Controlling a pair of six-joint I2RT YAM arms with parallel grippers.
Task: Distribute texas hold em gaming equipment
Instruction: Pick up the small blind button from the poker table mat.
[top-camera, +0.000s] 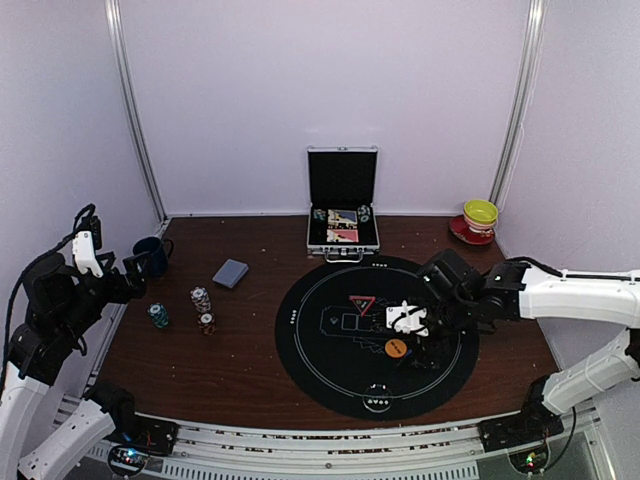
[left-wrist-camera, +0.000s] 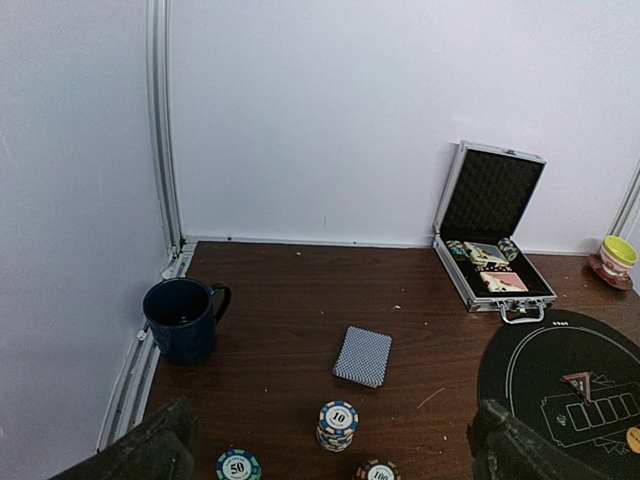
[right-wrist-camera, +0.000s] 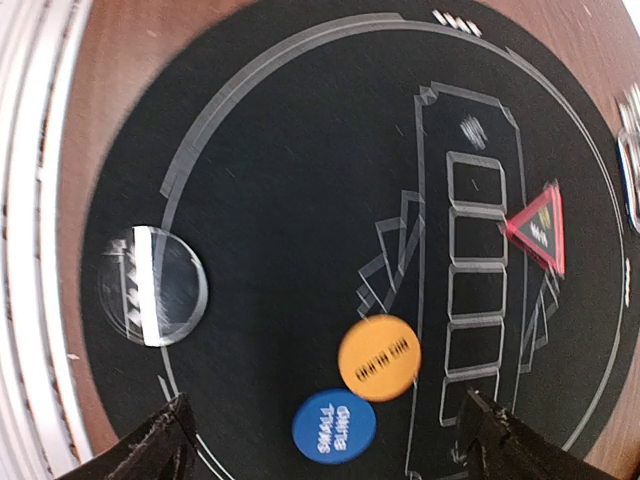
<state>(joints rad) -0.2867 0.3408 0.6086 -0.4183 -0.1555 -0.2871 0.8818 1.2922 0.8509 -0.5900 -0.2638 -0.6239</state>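
Note:
An orange button (right-wrist-camera: 378, 357) and a blue "small blind" button (right-wrist-camera: 334, 432) lie touching on the black round mat (right-wrist-camera: 280, 180). My right gripper (right-wrist-camera: 328, 410) hovers open just above them, with the blue button between its fingers. In the top view only the orange button (top-camera: 396, 348) shows beside the right gripper (top-camera: 424, 336). A grey-blue-backed card deck (left-wrist-camera: 362, 355), a chip stack marked 10 (left-wrist-camera: 338, 423), a teal chip (left-wrist-camera: 238, 465) and a red chip (left-wrist-camera: 378, 472) lie on the brown table. My left gripper (left-wrist-camera: 328, 445) is open and empty, raised at the left edge (top-camera: 135, 275).
An open silver case (top-camera: 343, 215) stands at the back centre. A dark blue mug (left-wrist-camera: 180, 318) stands at the left wall. A red saucer with a yellow cup (top-camera: 478, 220) is at the back right. A red triangle (right-wrist-camera: 538, 228) and a white round mark (right-wrist-camera: 153, 285) are on the mat.

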